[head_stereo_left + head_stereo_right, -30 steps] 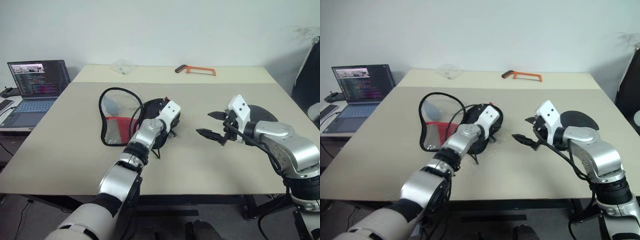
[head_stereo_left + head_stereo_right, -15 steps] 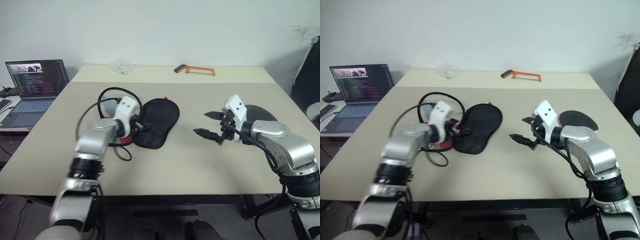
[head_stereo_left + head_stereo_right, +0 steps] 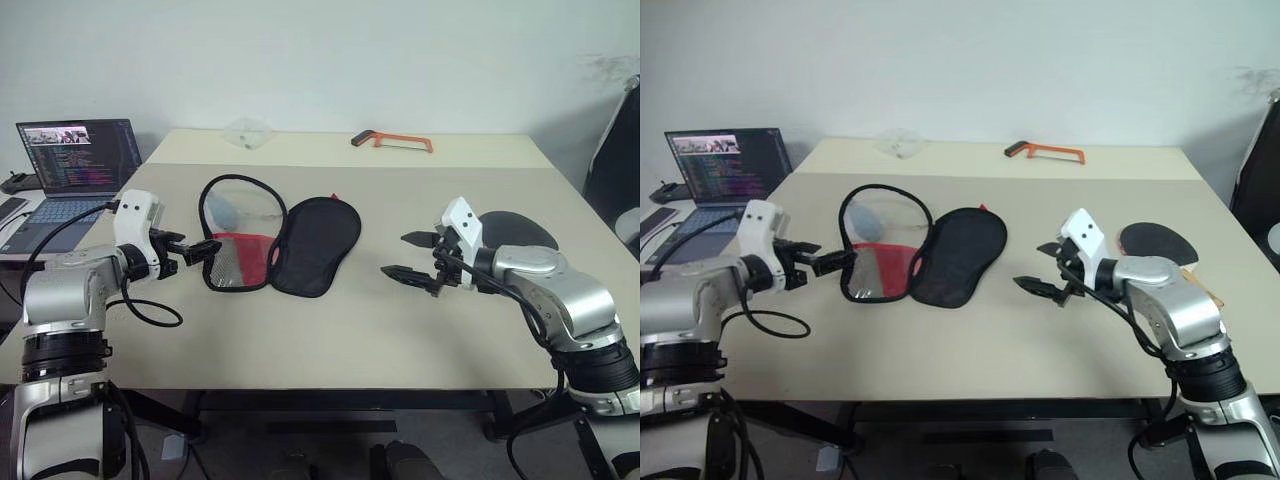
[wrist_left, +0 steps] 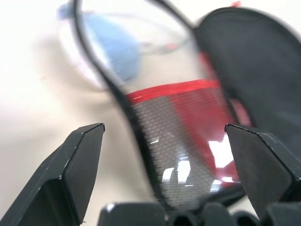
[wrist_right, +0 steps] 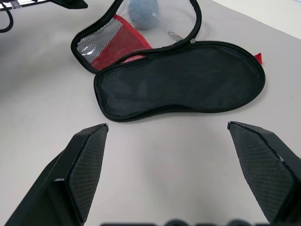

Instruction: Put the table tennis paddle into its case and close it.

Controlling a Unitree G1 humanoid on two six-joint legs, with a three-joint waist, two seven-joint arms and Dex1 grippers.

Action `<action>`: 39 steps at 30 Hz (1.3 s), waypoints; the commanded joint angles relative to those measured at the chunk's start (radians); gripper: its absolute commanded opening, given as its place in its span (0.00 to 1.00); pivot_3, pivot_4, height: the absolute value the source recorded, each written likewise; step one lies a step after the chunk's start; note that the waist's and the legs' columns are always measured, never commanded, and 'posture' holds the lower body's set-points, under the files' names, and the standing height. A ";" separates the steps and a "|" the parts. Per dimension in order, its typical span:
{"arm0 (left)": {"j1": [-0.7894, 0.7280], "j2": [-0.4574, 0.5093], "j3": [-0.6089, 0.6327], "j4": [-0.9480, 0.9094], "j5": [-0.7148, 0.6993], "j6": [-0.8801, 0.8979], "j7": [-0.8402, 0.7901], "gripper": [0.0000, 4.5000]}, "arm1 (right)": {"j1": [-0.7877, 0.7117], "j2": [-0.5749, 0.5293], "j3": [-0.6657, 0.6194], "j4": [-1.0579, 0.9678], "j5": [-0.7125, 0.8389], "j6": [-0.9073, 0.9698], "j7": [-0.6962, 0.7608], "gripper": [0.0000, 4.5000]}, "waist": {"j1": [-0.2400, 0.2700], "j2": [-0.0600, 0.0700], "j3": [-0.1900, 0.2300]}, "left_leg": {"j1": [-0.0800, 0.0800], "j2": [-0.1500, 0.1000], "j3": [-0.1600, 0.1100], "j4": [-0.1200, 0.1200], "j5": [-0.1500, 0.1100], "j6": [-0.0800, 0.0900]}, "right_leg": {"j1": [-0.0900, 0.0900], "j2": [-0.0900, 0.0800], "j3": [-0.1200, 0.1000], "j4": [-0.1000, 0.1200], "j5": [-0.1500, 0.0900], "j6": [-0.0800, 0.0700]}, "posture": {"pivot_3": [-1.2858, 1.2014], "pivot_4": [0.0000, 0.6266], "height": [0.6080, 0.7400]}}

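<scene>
Nearest to the robot are its two grippers, both low over the table (image 3: 330, 330). The case (image 3: 280, 243), which lies open in the middle of the table, is the landmark here. The left gripper (image 3: 197, 250) hangs just beside the left edge of the case, its two black fingers spread wide and holding nothing. The right gripper (image 3: 408, 256) hangs well to the right of the case, also spread wide and empty, and it points toward the case.

The case is unzipped and folded out flat in two halves. The left half shows the clear lining, the red mesh part and the grey-blue plush charm (image 3: 225, 213) lying underneath; the right half is the dark cover. Each half is long from near to far, with the narrow end nearer the robot, and the dark half leans a little to the right at its far end.

The paddle (image 3: 518, 231) lies flat on the table far to the right of the case, behind the right arm, black face up. The arm hides its handle, so I cannot tell which way it points.

In my judgement the task is at an early stage: the case is opened, but the paddle is not yet picked up, not inside, and the zip is not closed.

Farther away, an orange-handled saw (image 3: 391, 141) lies near the far edge of the table.
</scene>
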 commanded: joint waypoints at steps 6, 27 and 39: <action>-0.049 -0.089 -0.029 0.172 -0.002 -0.104 0.040 0.99 | -0.018 -0.004 -0.022 -0.033 0.002 -0.011 0.009 1.00 | 0.010 0.000 0.000 | 0.000 0.000 0.000 0.000 0.000 0.000 | 0.000 -0.001 0.000 0.000 0.000 0.000 | 0.52 0.24 1.00; -0.084 -0.211 -0.063 0.087 -0.081 -0.062 0.022 0.23 | -0.010 -0.012 -0.036 -0.062 0.007 0.006 0.000 1.00 | 0.012 0.000 0.000 | -0.001 0.000 -0.001 0.000 0.000 0.000 | 0.000 -0.001 -0.001 0.001 0.000 0.000 | 0.52 0.24 1.00; -0.192 -0.474 -0.204 0.286 -0.041 -0.203 0.021 0.01 | -0.017 -0.008 -0.034 -0.056 0.004 0.003 -0.007 1.00 | 0.013 -0.001 0.000 | -0.001 -0.001 0.000 0.000 0.000 0.000 | 0.000 -0.001 0.000 0.000 0.000 0.000 | 0.52 0.24 1.00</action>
